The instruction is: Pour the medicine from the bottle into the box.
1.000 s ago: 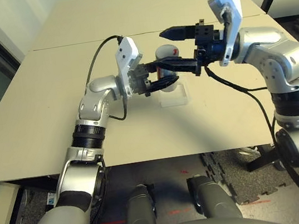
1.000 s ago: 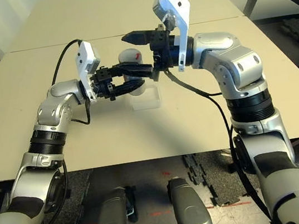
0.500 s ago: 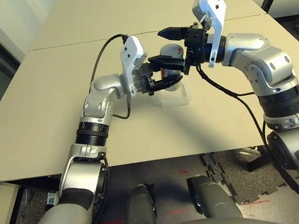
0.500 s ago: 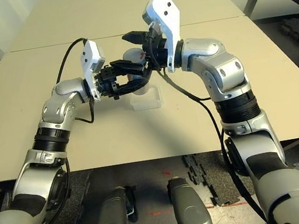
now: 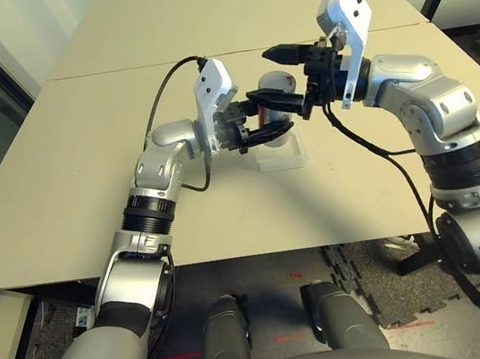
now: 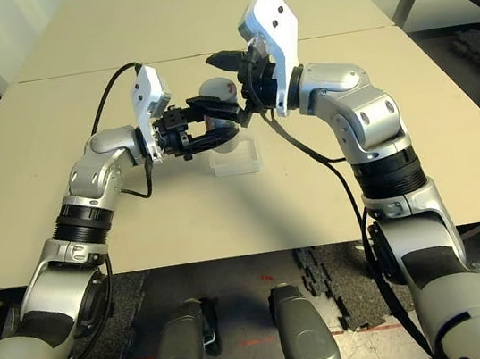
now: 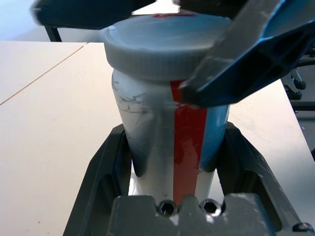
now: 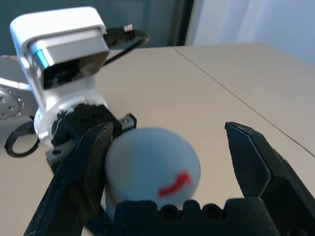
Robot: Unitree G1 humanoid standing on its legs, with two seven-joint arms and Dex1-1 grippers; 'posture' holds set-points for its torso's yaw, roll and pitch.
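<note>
Grips the bottle (image 7: pixel 152 108) about its body with the left gripper (image 7: pixel 174 147), jaws closed in on both sides; keeps the long axis close to upright, grey cap (image 7: pixel 162 46) on top and still seated; reaches across from the right with the right gripper (image 8: pixel 170 130), jaws spread wide and clamped on nothing; has the cap off-centre between those open fingers, close to the one nearer the robot's body, with a clear gap towards the other; cannot tell whether finger and cap touch. Looks like lining up to uncap; probably calls for centring the right gripper on the cap before closing, or risks nudging the bottle askew. Has the clear box (image 5: pixel 282 160) on the table (image 5: pixel 111 163), just on the robot's side of the bottle; seems handy for the later pour; cannot make out any medicine.
</note>
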